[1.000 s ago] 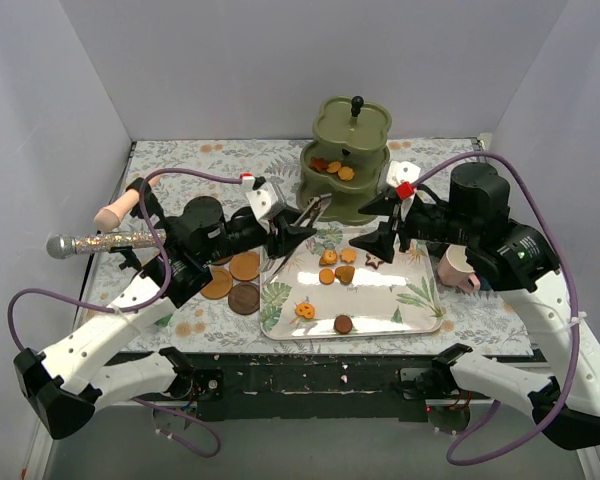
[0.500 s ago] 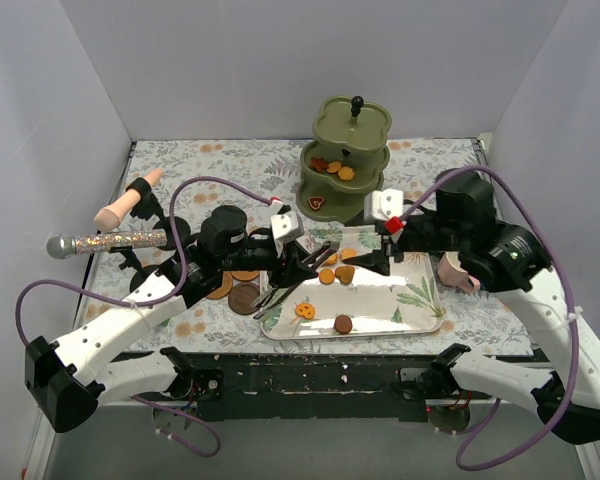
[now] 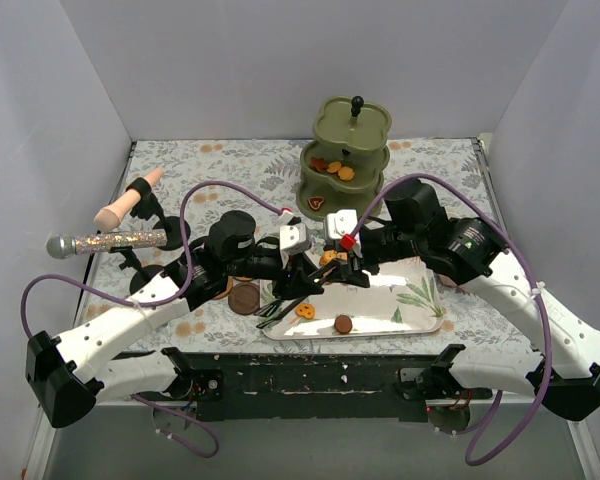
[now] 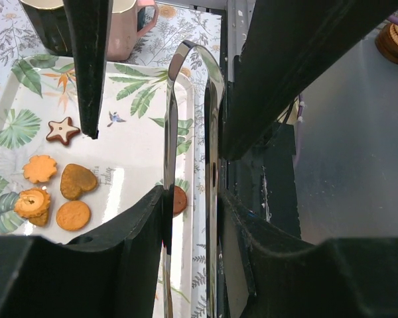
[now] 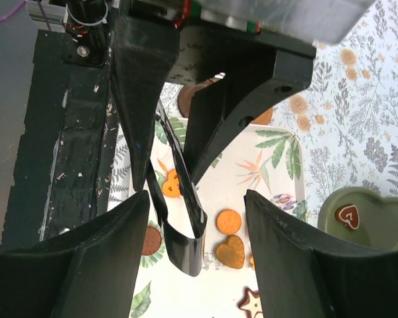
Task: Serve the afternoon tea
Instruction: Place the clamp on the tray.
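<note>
Centre frame, above the leaf-print tray (image 3: 385,300), the left gripper (image 4: 191,195) clamps the metal tongs (image 4: 211,146); the right gripper (image 5: 194,199) gapes loosely around their bend. Biscuits (image 4: 73,215) lie on the tray, green three-tier stand (image 3: 345,160) upper centre

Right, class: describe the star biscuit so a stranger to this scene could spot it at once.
Find the leaf-patterned tray in front of the green tiered stand. Among the small biscuits on it, the star biscuit lies at the cluster's edge. It alone has five points and a pale top; its neighbours are orange rounds and a brown heart.
</note>
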